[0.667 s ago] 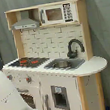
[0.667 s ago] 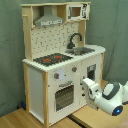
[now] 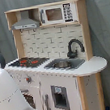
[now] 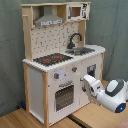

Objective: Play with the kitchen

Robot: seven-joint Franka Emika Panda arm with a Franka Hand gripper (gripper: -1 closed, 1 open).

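The kitchen is a tall white and light-wood toy unit, seen in both exterior views. It has a black-red stovetop, a sink with a black faucet, a grey hood and a microwave on top. In the second exterior view my gripper is at the kitchen front, just right of the oven door and below the knobs. My white arm reaches in from the second exterior view's right. In the first exterior view only the arm shows at the lower left; the gripper is hidden.
A grey-green curtain hangs behind the kitchen. The unit stands on a wooden floor. A cupboard door with a dark window sits under the sink, and the rounded counter end juts out at the first exterior view's right.
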